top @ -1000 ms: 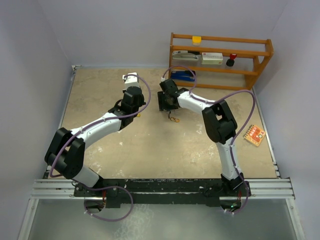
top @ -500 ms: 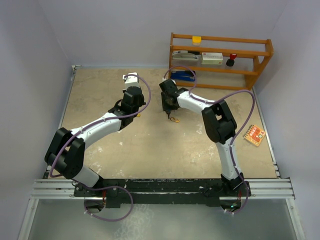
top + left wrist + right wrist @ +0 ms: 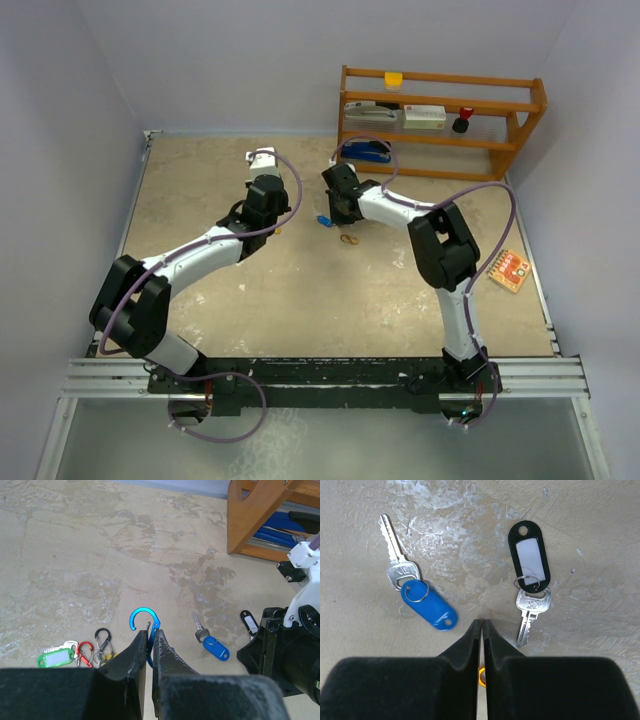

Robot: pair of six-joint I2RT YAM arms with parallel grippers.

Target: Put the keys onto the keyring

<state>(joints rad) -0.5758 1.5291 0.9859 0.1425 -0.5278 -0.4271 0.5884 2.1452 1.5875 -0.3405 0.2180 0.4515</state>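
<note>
Tan tabletop (image 3: 190, 200), wooden shelf (image 3: 480, 102) holding blue item (image 3: 366, 151), left pincer (image 3: 150, 630) gripping blue carabiner (image 3: 137, 614)

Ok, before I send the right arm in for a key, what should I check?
1. Is the left tool clamped on the blue carabiner: ok.
2. Is the right tool holding a key: not ok; it is shut with nothing between its tips.
3. Is the blue-tagged key lying loose beside those tips: ok.
4. Is the black-tagged key lying loose on their other side: ok.
5. Is the gate of the blue carabiner open: cannot tell.
</note>
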